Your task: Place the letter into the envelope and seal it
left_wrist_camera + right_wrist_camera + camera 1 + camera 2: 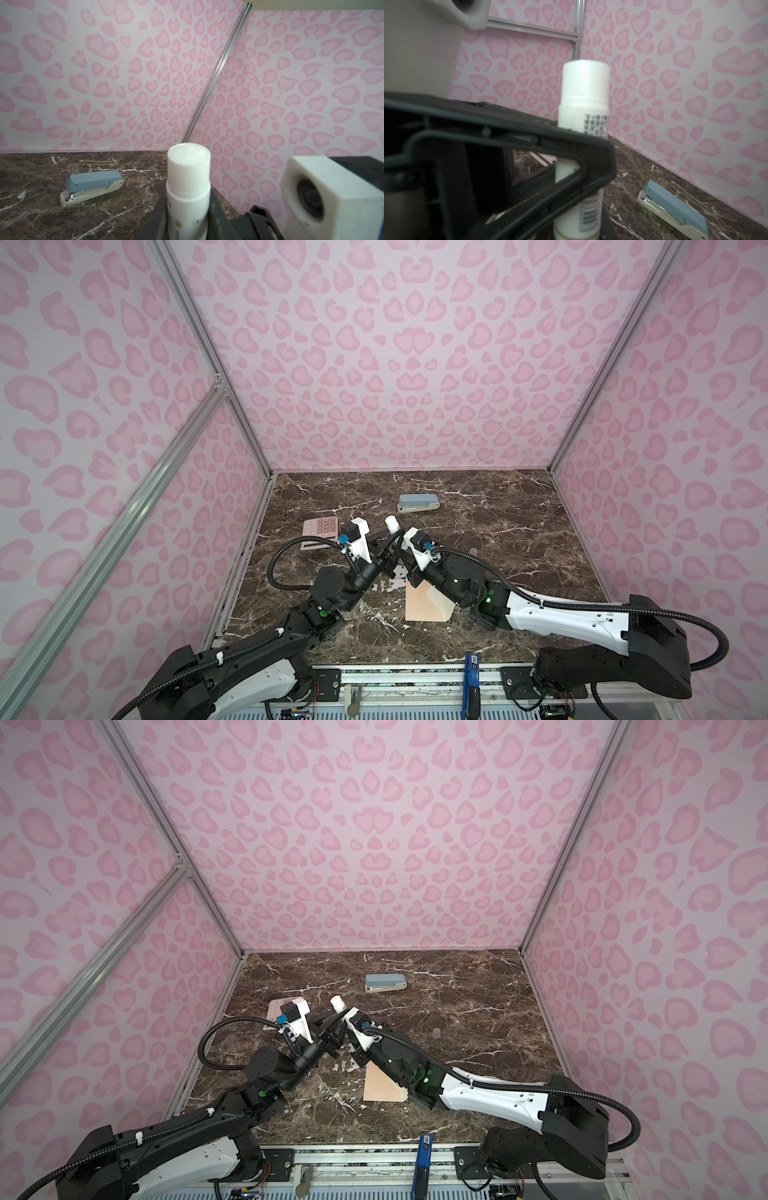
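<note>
Pink walls (415, 344) printed with heart-shaped spots fill the upper part of both top views, and below them a dark brown marble table (498, 531) takes up the lower middle. The left arm (257, 651) comes up from the lower left corner of the frame and the right arm (561, 614) from the lower right, and they meet near the centre of the table. The envelope (424, 603), plain peach, lies flat on the table just below centre in both top views (382, 1085). Its right side is partly covered by the right arm, and a paler cream strip shows along that edge. A pink calculator (318, 526) sits left of centre, half hidden behind the left wrist. A blue and cream stapler (418, 503) lies above centre, towards the back wall, well apart from the envelope. Between the two wrists a white glue stick (392, 524) stands with its cap on. The left gripper (188, 218) is clamped on the body of the stick just under the cap, with a dark finger pressed to each side. The right gripper (577, 232) grips the base of the same stick at the bottom edge of its wrist view. A small pale round thing (473, 551) lies right of centre, too faint to identify.
</note>
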You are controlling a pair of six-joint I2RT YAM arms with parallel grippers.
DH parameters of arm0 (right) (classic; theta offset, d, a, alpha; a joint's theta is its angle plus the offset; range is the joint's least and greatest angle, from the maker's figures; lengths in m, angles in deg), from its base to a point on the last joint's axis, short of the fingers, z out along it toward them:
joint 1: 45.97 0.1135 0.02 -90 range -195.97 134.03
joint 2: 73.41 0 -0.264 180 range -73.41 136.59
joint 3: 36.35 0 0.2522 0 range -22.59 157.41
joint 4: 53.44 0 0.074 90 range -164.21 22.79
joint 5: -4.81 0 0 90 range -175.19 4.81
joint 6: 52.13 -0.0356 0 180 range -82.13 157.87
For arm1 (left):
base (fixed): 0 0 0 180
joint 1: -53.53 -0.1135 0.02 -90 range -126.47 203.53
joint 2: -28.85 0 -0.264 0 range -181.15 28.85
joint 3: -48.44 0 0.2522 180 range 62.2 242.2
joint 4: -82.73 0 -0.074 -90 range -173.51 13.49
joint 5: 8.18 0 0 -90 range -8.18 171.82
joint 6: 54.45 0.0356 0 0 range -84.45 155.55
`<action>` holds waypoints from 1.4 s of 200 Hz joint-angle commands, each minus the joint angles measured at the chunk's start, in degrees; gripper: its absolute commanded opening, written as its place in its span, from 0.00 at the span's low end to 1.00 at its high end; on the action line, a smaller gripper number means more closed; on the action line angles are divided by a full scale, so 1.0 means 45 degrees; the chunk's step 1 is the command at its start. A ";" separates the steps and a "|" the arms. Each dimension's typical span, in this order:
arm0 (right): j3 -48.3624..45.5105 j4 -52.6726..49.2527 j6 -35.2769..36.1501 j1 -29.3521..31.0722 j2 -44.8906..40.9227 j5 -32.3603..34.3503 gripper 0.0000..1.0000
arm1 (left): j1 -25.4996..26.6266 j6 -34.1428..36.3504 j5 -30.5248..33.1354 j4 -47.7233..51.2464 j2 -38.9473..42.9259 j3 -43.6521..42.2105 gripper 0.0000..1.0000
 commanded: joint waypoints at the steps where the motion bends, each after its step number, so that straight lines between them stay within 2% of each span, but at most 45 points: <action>1: 0.0113 -0.0206 -0.0716 -0.0428 -0.0392 -0.2041 0.05 | -0.0821 -0.0613 -0.2460 0.0139 0.0085 -0.0253 0.04; 33: -0.0054 -0.0723 -0.1809 -0.1558 -0.1149 -0.6383 0.03 | -0.2411 -0.1710 -0.7138 -0.0691 -0.0063 -0.0559 0.04; 65: -0.0103 -0.1054 -0.2296 -0.2163 -0.1609 -0.9822 0.03 | -0.2998 -0.2575 -1.0078 -0.1941 -0.0582 -0.0552 0.04; 98: -0.0107 -0.0839 -0.2982 -0.2643 -0.1662 -1.2141 0.03 | -0.3110 -0.3773 -1.1828 -0.3817 -0.1643 -0.0254 0.04; 129: -0.0141 -0.0716 -0.3310 -0.2913 -0.1672 -1.2903 0.04 | -0.3178 -0.4596 -1.2181 -0.5244 -0.2491 -0.0138 0.04; 153: -0.0097 -0.1722 -0.2550 -0.2967 -0.1902 -1.1982 0.11 | -0.3237 -0.4513 -1.1784 -0.5237 -0.2556 -0.0128 0.04; 179: -0.0182 -0.2928 -0.1583 -0.2977 -0.2288 -0.9694 0.42 | -0.3257 -0.3102 -1.0284 -0.2874 -0.1563 -0.0090 0.04; 204: -0.0594 -0.3109 -0.1183 -0.2964 -0.2671 -0.7589 0.56 | -0.3237 -0.1436 -0.7522 0.0301 0.0224 -0.0025 0.04; 242: -0.1133 -0.2185 -0.0607 -0.2409 -0.2767 -0.5051 0.61 | -0.2935 -0.0198 -0.2718 0.2853 0.2460 -0.0189 0.04; 259: -0.0998 -0.1750 -0.0081 -0.1584 -0.2426 -0.3446 0.60 | -0.2375 0.0336 -0.1265 0.3258 0.2816 -0.0183 0.04; 280: -0.0602 -0.1094 0.0612 -0.0555 -0.1827 -0.2157 0.57 | -0.1701 0.0748 0.0015 0.3240 0.2764 -0.0114 0.04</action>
